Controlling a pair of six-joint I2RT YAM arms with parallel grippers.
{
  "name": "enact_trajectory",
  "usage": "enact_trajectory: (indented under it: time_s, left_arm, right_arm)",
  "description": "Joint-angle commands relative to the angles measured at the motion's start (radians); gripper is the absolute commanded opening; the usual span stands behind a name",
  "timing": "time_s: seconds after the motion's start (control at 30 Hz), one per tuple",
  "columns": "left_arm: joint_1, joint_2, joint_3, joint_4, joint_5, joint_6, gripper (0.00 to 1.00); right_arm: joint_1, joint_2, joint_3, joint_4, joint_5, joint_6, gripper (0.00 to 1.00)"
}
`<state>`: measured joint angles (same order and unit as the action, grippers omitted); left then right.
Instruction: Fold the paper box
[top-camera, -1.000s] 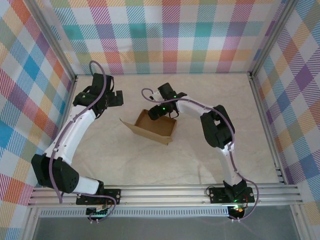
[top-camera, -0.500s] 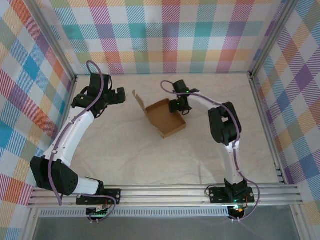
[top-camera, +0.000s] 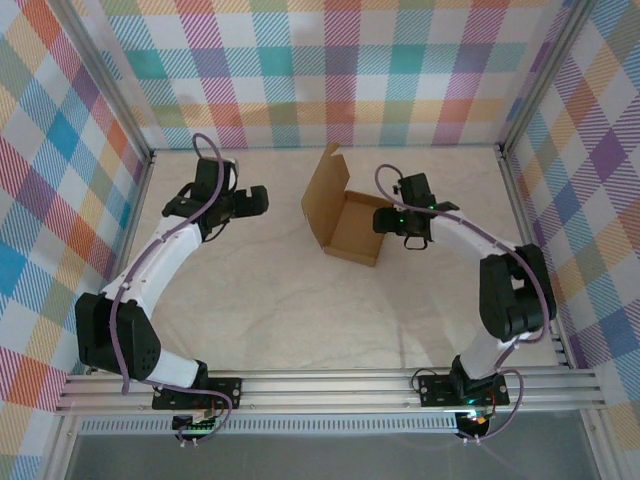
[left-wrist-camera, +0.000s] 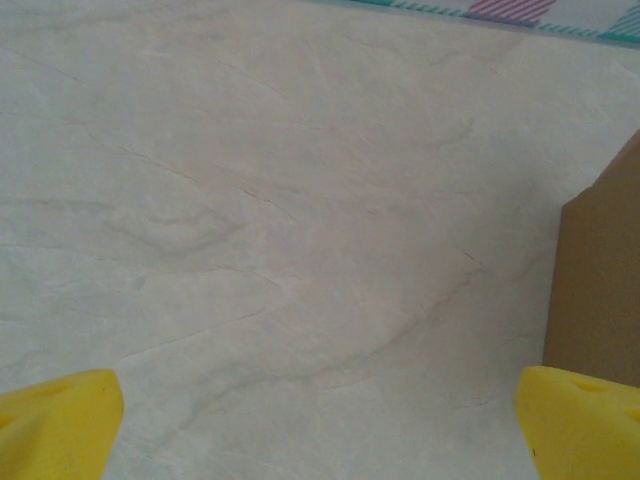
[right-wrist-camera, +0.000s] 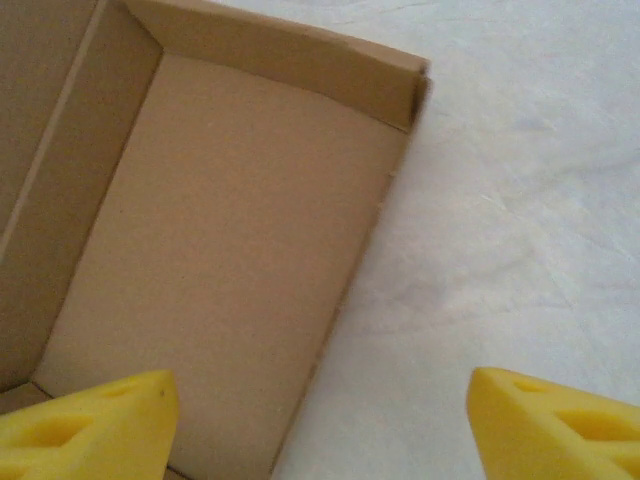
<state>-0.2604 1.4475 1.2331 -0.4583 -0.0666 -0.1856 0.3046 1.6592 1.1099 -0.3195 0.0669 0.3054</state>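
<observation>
The paper box (top-camera: 352, 228) is a shallow, open brown cardboard tray at the back middle of the table, with its lid flap (top-camera: 325, 190) standing upright on its left side. My right gripper (top-camera: 384, 220) is at the box's right side, open. In the right wrist view its yellow fingertips (right-wrist-camera: 85, 420) straddle the box's right wall, with the box floor (right-wrist-camera: 220, 230) under the left one and bare table under the other. My left gripper (top-camera: 257, 203) is open, a short way left of the box. The box's edge (left-wrist-camera: 600, 280) shows beyond its right fingertip (left-wrist-camera: 585, 420).
The pale marbled table (top-camera: 300, 310) is enclosed by checkered walls (top-camera: 340, 70) at the back and on both sides. Aluminium rails (top-camera: 330, 385) run along the near edge by the arm bases.
The box has moved right and towards the back and turned, and its lid flap now stands upright. My right arm swung right with it. My left gripper moved right towards the box.
</observation>
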Motion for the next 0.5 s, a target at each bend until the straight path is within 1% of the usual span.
enact_trajectory:
  time_s: [0.0, 0.07, 0.13, 0.23, 0.37, 0.43, 0.47]
  left_arm:
    - [-0.015, 0.009, -0.040, 0.102, 0.027, -0.033, 1.00]
    - [-0.017, 0.013, -0.060, 0.122, 0.022, -0.059, 1.00]
    - [-0.016, 0.016, -0.077, 0.142, 0.021, -0.082, 1.00]
    - [-0.016, 0.016, -0.106, 0.172, 0.012, -0.121, 1.00]
    - [-0.016, 0.000, -0.155, 0.230, -0.050, -0.193, 1.00]
    - [-0.015, -0.011, -0.184, 0.249, -0.058, -0.242, 1.00]
    - [-0.014, -0.016, -0.198, 0.234, -0.081, -0.310, 1.00]
  right_arm:
    - [-0.056, 0.002, -0.079, 0.027, 0.005, 0.094, 0.69]
    - [-0.056, 0.019, -0.099, 0.028, -0.010, 0.077, 0.65]
    - [-0.052, 0.038, -0.116, 0.046, -0.054, 0.067, 0.61]
    - [-0.017, 0.070, -0.119, 0.080, -0.093, 0.065, 0.58]
    - [0.088, 0.127, -0.072, 0.087, -0.085, 0.084, 0.55]
    - [0.142, 0.153, -0.036, 0.083, -0.076, 0.091, 0.54]
    - [0.168, 0.171, -0.017, 0.079, -0.072, 0.096, 0.55]
